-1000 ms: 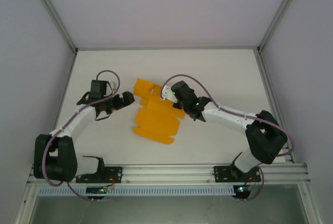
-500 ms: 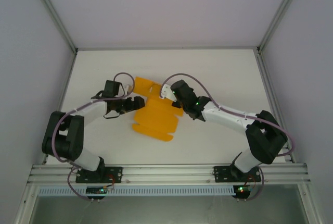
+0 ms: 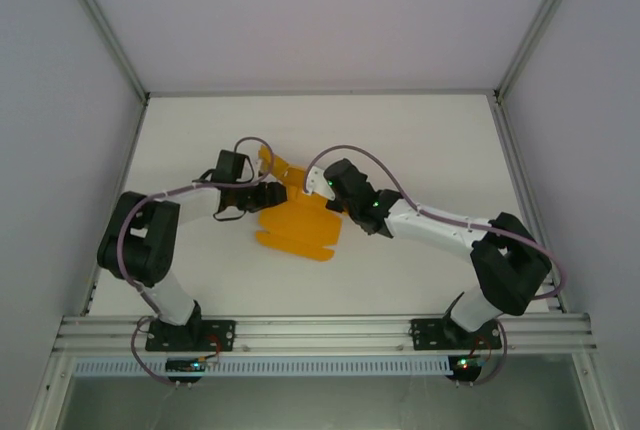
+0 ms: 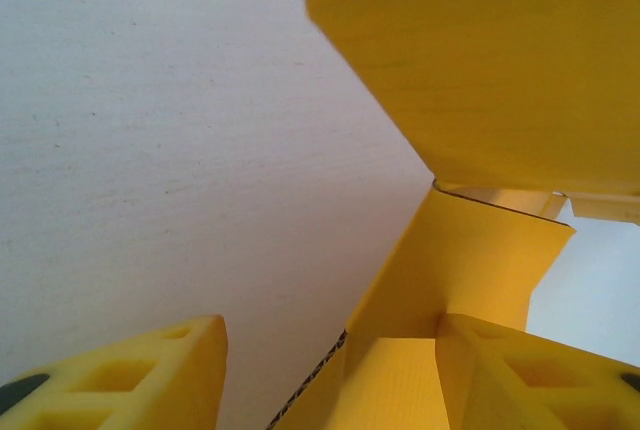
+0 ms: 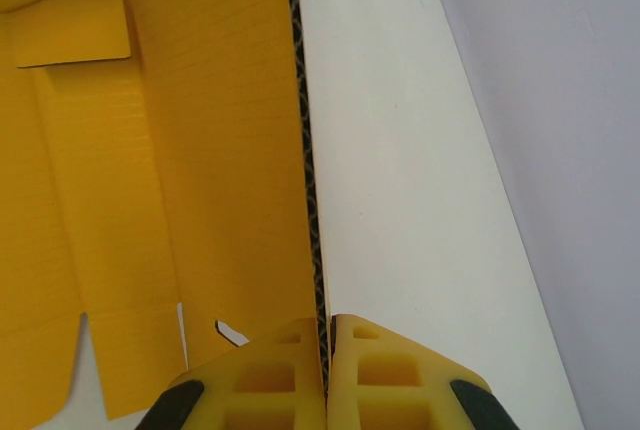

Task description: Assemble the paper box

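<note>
— While paper box (image 3: 300, 225) sits at centre of table (image 3: 420, 150), who's gripping?
— R gripper (image 5: 326, 375) pinched tight on its edge; L gripper (image 4: 330, 360) spread wide, flap btwn fingers.

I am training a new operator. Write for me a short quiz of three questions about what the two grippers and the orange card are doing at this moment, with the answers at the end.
1. True or false: the right gripper is shut on an edge of the paper box.
2. Choose one. The fingers of the left gripper are: A) pressed together on nothing; B) apart, with a flap of the card between them; C) far from the card.
3. Fill in the word: the near part of the paper box lies on the white ____.

Key: 1 true; 2 B; 3 table.
</note>
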You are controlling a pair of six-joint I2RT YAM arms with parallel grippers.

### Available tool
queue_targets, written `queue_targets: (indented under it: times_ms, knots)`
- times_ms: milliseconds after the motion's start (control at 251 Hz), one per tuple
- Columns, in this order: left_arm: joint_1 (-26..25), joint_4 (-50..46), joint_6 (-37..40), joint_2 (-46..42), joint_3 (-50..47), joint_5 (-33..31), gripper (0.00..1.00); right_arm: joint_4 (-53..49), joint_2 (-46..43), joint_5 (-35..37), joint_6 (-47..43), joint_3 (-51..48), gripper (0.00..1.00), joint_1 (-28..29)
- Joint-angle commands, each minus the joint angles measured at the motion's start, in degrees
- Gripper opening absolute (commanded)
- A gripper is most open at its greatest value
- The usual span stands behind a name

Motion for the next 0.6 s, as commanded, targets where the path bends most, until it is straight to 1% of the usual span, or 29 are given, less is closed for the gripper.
queue_targets:
  times_ms: [0,64,184,239,327,363,487,595]
  knots:
    - [-0.52,0.66,-0.70,0.77,0.88,-2.22,0.55,-0.07,0.29,-2.14,-2.36,0.41,0.00,0.65]
    - [-0.44,-0.71,-0.22,-0.12,0.91,-3.02,0.56,-1.25,0.54,-1.79,-6.11,1.32,0.00,-0.29]
    - [-0.38,-3.70,1.20,-4.59,-0.06,-4.22,0.64,-1.17,0.94,-0.83,-11.26,1.60,0.00,-2.53]
    - [-0.11,-5.55,1.77,-8.03,-0.89,-5.85,0.72,1.22,1.27,-0.25,-14.03,0.39,0.00,-3.19]
    - [1.15,-9.69,2.57,-13.27,-1.06,-8.22,0.89,6.40,2.23,0.87,-17.81,-1.43,0.00,-3.69]
    - [1.94,-11.90,3.09,-15.05,-0.50,-8.69,1.00,8.02,2.66,1.23,-18.92,-1.78,0.00,-3.69]
    - [5.95,-16.72,3.43,-19.67,1.63,-9.90,1.00,15.35,4.42,1.75,-23.57,-3.45,0.00,-3.82]
    - [9.05,-18.67,4.19,-19.70,4.73,-12.84,1.00,24.76,6.53,1.64,-28.37,-5.57,0.00,-4.26]
